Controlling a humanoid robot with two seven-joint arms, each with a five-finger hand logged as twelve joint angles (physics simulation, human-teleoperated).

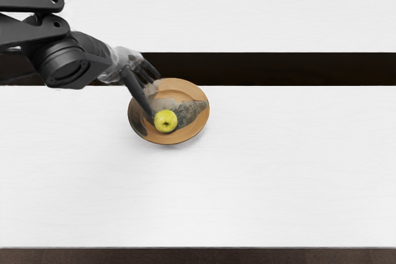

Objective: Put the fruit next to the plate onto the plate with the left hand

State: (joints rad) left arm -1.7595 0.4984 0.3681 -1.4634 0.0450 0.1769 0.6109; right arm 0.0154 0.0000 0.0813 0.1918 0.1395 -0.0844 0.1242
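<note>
A small yellow-green apple (166,120) lies on the brown plate (195,119), just in front of the plate's middle. My left hand (143,85) hangs over the plate's upper left rim, its arm coming in from the picture's left edge. The fingers are spread and relaxed and hold nothing; one dark finger (141,97) points down toward the apple and ends just beside it. The hand's shadow falls on the plate. The right arm is out of view.
The plate stands on a white table (278,171), close to its far edge. Behind that edge runs a dark gap (278,68), and beyond it lies another white surface (247,17).
</note>
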